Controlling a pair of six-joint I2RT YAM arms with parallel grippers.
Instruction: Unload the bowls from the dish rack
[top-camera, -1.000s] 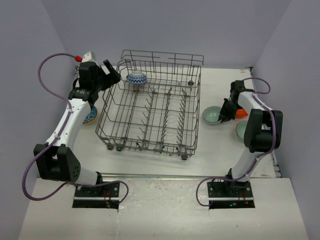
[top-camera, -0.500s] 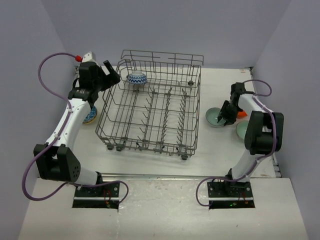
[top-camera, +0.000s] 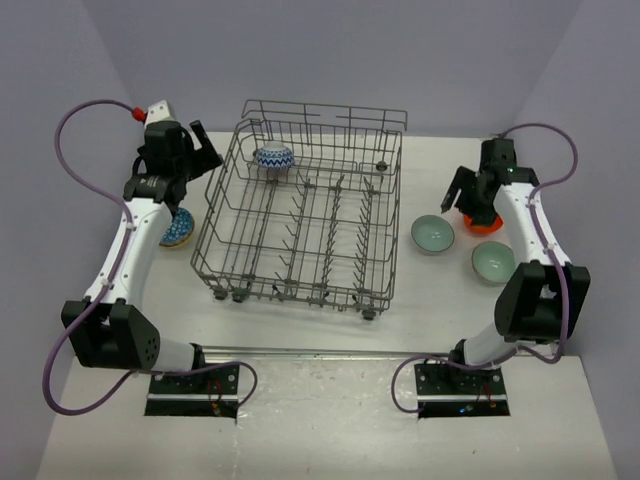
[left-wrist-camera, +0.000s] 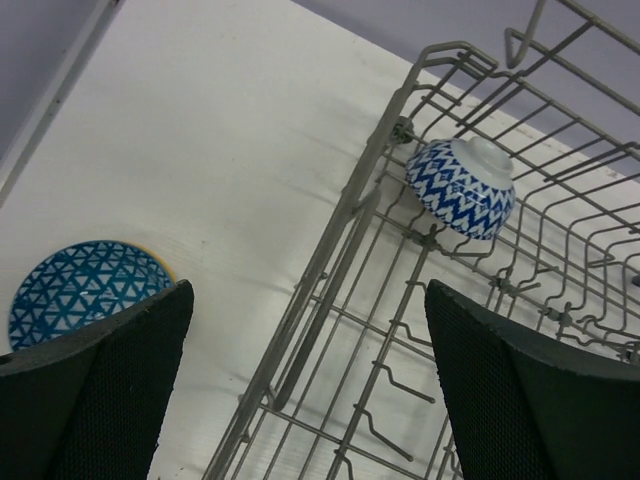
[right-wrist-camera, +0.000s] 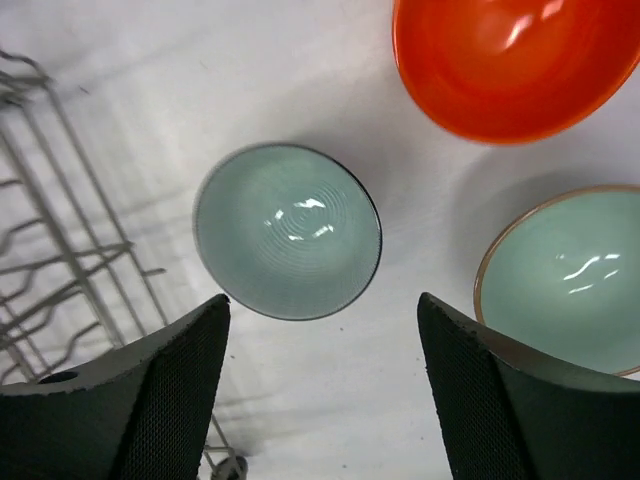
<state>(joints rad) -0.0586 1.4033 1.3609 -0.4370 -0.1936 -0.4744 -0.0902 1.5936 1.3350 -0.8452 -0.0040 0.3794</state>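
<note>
L pincer: jaws wide, nothing btw them, hanging over the far-left corner of the dish rack. L wrist cam shows what lies ahead of it. A blue zigzag bowl sits inside the rack at that corner, tipped, white foot uppermost, close to the rim wire. Same cam catches a blue lattice bowl on the desk just outside the rack's left side, w/ a thin yellow sliver at its edge. Top cam gives only part of that bowl, the L arm crossing it.

R pincer: jaws also wide, empty, held above the desk to the rack's right. R wrist cam looks straight down on three upright bowls, all apart from each other:
- dark-rimmed mint bowl, nearest the rack, ahead of the fingers
- brown-rimmed mint bowl, farther from the rack
- orange bowl, also on the side away from the rack

Rim colours read only in this view. In the top cam the orange bowl is half hidden by the R arm. Top cam alone shows the whole rack, w/ the zigzag bowl the one bowl in it.
</note>
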